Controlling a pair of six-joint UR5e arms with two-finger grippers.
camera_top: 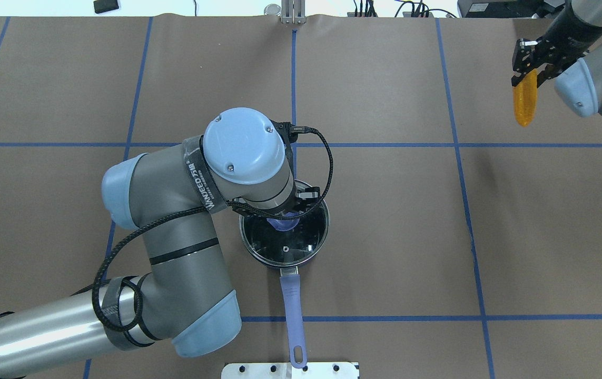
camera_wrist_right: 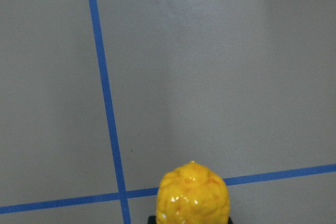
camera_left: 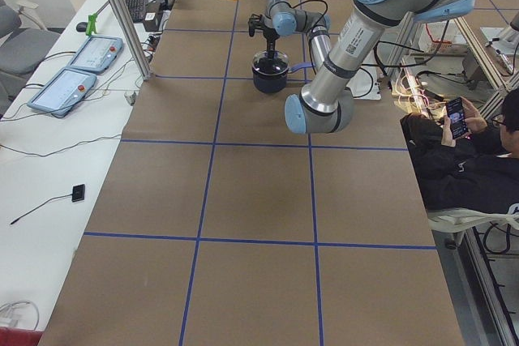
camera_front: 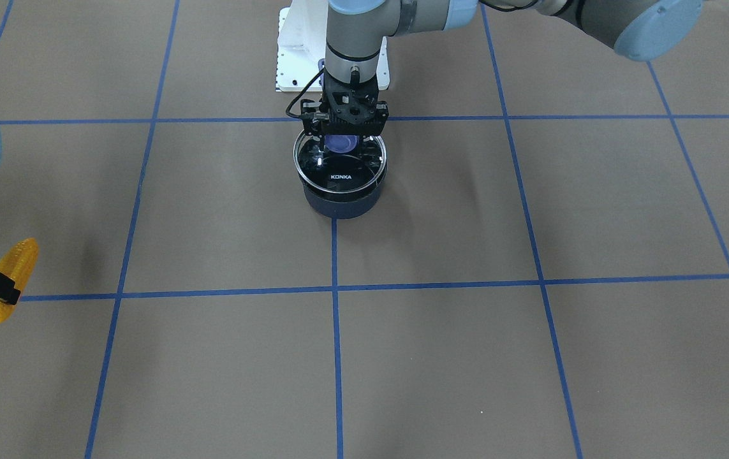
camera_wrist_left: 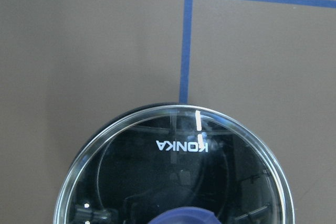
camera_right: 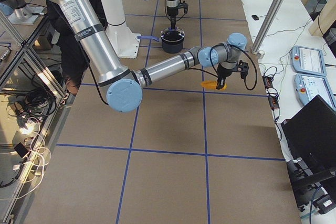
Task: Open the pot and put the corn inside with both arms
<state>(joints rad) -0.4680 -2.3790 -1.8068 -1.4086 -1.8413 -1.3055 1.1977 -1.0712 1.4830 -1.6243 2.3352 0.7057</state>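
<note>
The dark navy pot (camera_front: 342, 201) stands mid-table, its purple-blue handle (camera_top: 291, 305) pointing toward my base. Its glass lid (camera_front: 340, 175) with the "KONKA" print covers it; I cannot tell whether it rests on the rim or is slightly raised. My left gripper (camera_front: 342, 137) comes straight down over the lid and is shut on the purple-blue knob (camera_front: 342, 143). My right gripper (camera_top: 527, 73) is shut on the thick end of the yellow-orange corn (camera_top: 525, 102) and holds it above the table, far to the pot's right. The corn also shows in the right wrist view (camera_wrist_right: 192, 195).
The white base mount (camera_top: 290, 370) lies just behind the pot's handle. Blue tape lines cross the brown table (camera_front: 466, 357). A seated person (camera_left: 470, 151) is beside the table, and control pendants (camera_left: 73, 70) lie on a side bench.
</note>
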